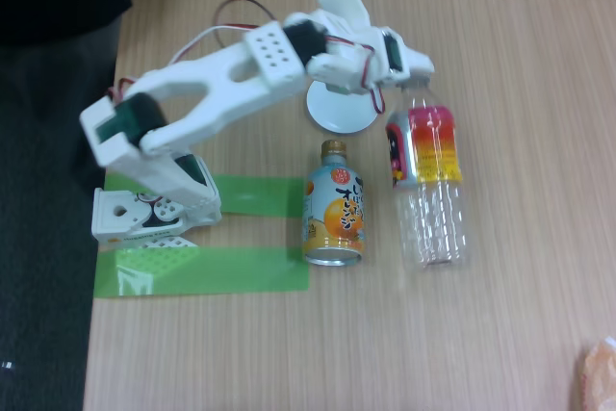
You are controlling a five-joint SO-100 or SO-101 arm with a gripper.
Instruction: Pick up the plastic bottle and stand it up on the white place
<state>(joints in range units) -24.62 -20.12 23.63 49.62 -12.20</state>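
Against the wooden table (500, 334) the bottle (428, 175) is seen with its neck toward the top of the fixed view and its clear base toward the bottom. Its cap end is at the gripper (409, 74), which reaches over the neck from the left; the white fingers hide the cap, and whether they are closed on it or merely above it cannot be told. The dish (342, 111) lies just left of the bottle's neck, partly covered by the arm (221, 93). A shorter orange can (336, 207) with a gold cap lies beside the bottle on its left, apart from it. Green tape (212, 271) marks the table by the arm's base.
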